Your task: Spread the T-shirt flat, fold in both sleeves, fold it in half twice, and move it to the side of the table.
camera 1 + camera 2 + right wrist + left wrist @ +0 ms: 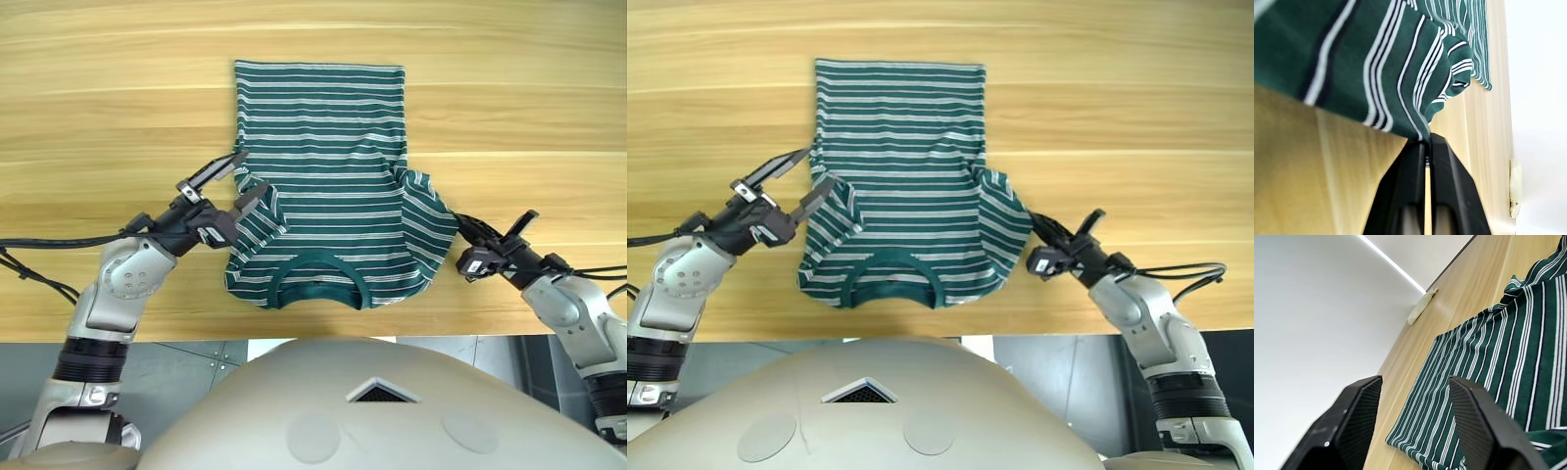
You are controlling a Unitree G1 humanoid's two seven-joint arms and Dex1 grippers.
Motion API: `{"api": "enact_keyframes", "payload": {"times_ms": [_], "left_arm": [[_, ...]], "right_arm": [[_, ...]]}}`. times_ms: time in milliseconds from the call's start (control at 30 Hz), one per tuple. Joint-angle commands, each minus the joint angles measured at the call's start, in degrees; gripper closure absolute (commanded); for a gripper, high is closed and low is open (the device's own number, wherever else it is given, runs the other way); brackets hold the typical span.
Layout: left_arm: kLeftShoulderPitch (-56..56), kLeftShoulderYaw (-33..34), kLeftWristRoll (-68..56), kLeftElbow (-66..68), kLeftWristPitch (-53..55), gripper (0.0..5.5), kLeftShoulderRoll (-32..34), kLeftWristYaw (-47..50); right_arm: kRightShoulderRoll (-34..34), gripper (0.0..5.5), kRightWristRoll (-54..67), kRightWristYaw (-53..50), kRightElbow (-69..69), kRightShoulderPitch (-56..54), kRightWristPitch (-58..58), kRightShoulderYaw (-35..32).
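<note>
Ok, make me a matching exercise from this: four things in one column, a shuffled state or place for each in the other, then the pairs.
Things:
1. left gripper
2. right gripper
3. collar
4. hem

States or places:
a. at the end nearest the robot
b. open
c. shut on the edge of the shirt
d. at the end farthest from the robot

Pairs: 1-b, 2-c, 3-a, 4-d
</note>
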Motion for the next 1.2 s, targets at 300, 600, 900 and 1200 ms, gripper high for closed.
{"api": "enact_keyframes", "payload": {"times_ms": [300, 600, 900, 1200], "left_arm": [[-1.0, -0.1, -0.2, 3.5, -1.8, 2.96, -0.7, -0.5], [-2.0, -1.5, -0.2, 4.8, -2.3, 2.96, -1.2, -1.3], [-2.7, -2.3, -0.4, 5.6, -2.6, 2.96, -1.8, -1.8], [-3.4, -2.6, -0.1, 7.3, -3.2, 2.96, -1.9, -1.6]], "right_arm": [[5.6, 5.49, 15.8, 0.5, -7.3, -2.3, -5.2, -1.0], [7.1, 5.49, 16.2, 5.3, -7.2, -4.8, -6.4, 3.8], [8.3, 5.49, 14.1, 9.4, -4.5, -6.4, -6.4, 9.6], [8.7, 4.51, 12.5, 10.5, 0.4, -9.8, -5.5, 11.3]]}}
